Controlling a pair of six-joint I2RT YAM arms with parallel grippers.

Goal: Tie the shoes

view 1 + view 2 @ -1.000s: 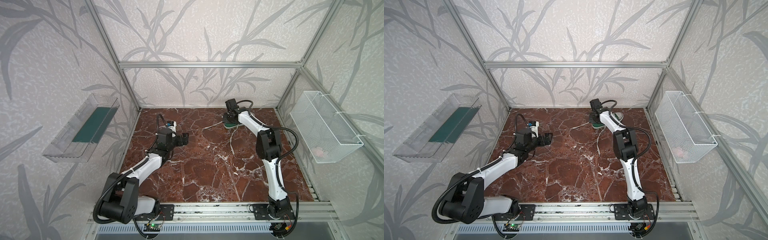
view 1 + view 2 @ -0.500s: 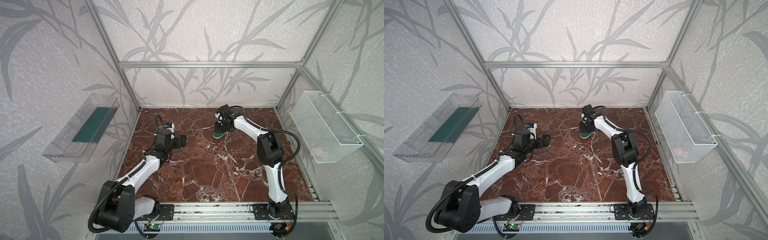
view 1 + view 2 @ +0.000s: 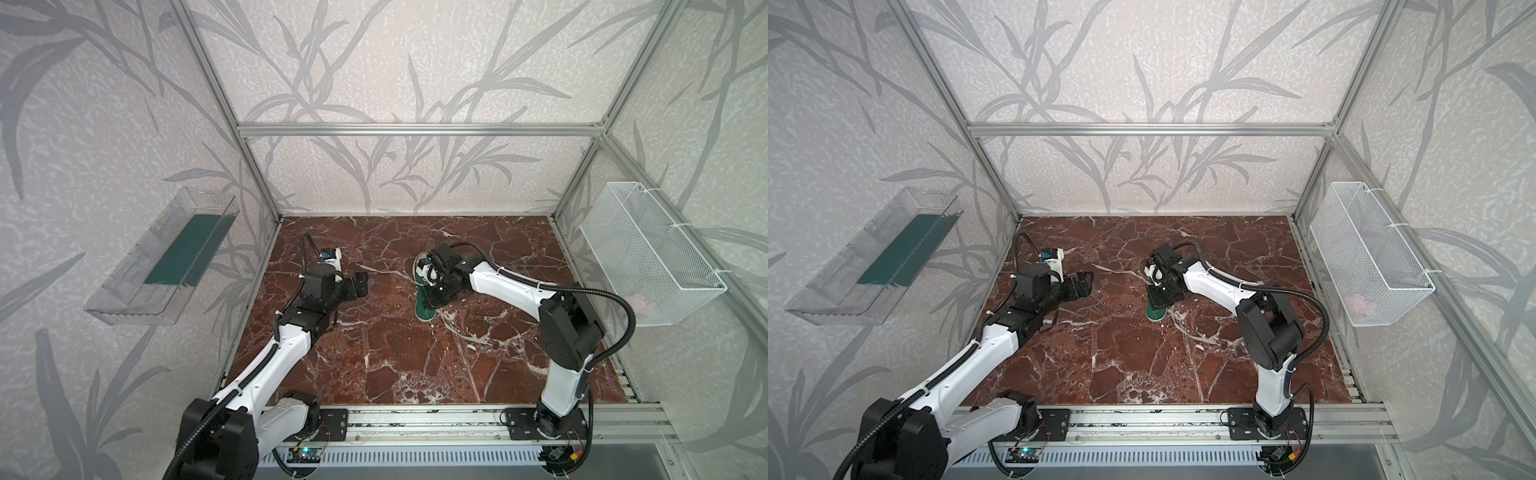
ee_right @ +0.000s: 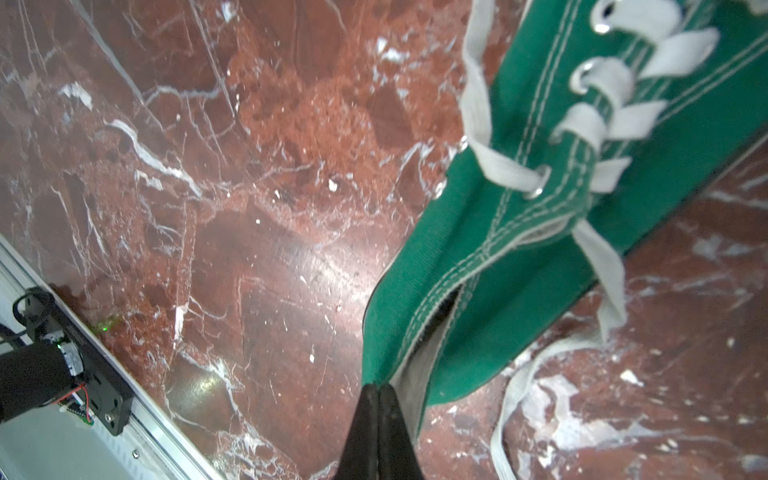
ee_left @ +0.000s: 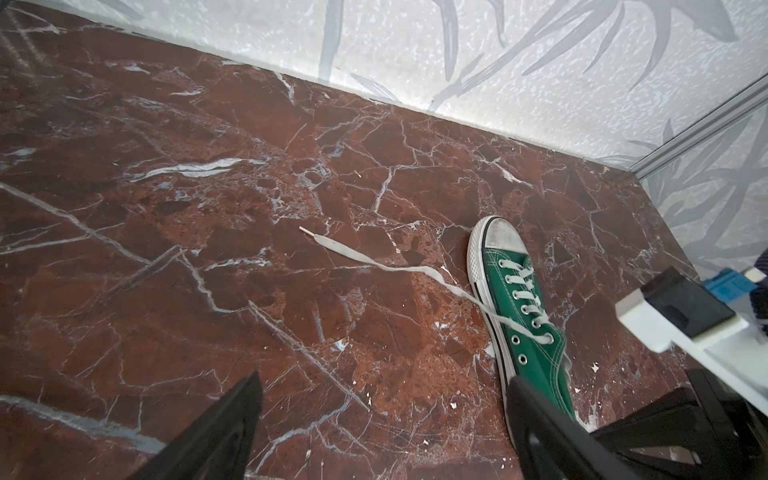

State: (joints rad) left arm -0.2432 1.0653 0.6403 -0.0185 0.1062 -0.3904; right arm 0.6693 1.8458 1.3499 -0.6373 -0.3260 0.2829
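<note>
The shoe [image 3: 424, 311] [image 3: 1156, 314] is a green low-top with a white toe cap, lying on the red marble floor [image 3: 395, 365] near its centre in both top views. My right gripper [image 3: 432, 302] [image 4: 379, 386] is shut on the shoe's [image 4: 519, 249] heel collar, pinching the green canvas edge. One white lace [image 3: 382, 272] [image 5: 374, 262] trails left across the floor. The other lace [image 3: 457, 330] [image 4: 511, 395] curls on the shoe's near right. My left gripper [image 3: 361, 284] [image 5: 384, 378] is open and empty, left of the shoe [image 5: 523, 316].
A white wire basket [image 3: 648, 253] hangs on the right wall and a clear plastic tray [image 3: 166, 257] on the left wall. An aluminium rail [image 3: 415, 419] carrying both arm bases runs along the front edge. The back wall stands well behind the shoe.
My right gripper has dragged the shoe from near the back wall leftward and toward the front, turning it. The left arm shifted slightly and stayed open.
</note>
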